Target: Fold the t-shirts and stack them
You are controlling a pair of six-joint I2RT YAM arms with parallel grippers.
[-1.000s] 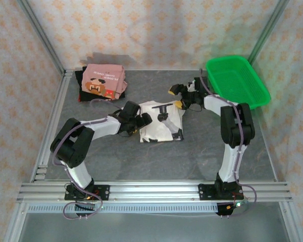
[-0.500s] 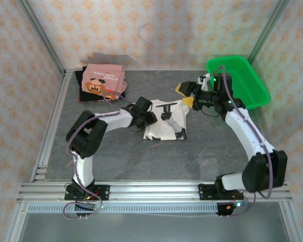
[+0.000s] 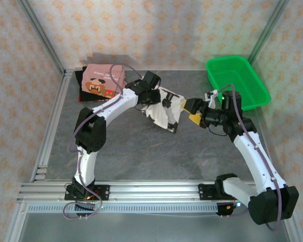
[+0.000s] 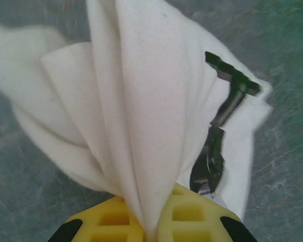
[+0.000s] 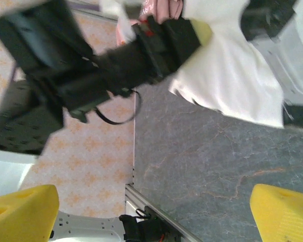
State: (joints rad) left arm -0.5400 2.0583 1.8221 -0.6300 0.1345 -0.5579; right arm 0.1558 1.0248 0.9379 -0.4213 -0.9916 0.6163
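Observation:
My left gripper (image 3: 150,96) is shut on the folded off-white t-shirt (image 3: 165,108), which hangs lifted off the table with its black print showing. In the left wrist view the white cloth (image 4: 141,116) is pinched between the yellow pads (image 4: 192,217). A pink t-shirt with a brown pixel face (image 3: 103,80) lies folded on top of black shirts (image 3: 86,96) at the back left. My right gripper (image 3: 194,112) stands open just right of the hanging shirt, holding nothing; the right wrist view has its yellow fingertips (image 5: 285,214) wide apart and the off-white shirt (image 5: 227,75) beyond them.
A green plastic basket (image 3: 237,80) stands at the back right, close behind the right arm. Aluminium frame rails (image 3: 151,191) run along the near edge and a rail (image 3: 53,126) borders the left side. Patterned walls enclose the back and sides.
The left gripper lifted the off-white shirt off the table and carried it toward the back. The right gripper let go, drew back right and higher, and stands open.

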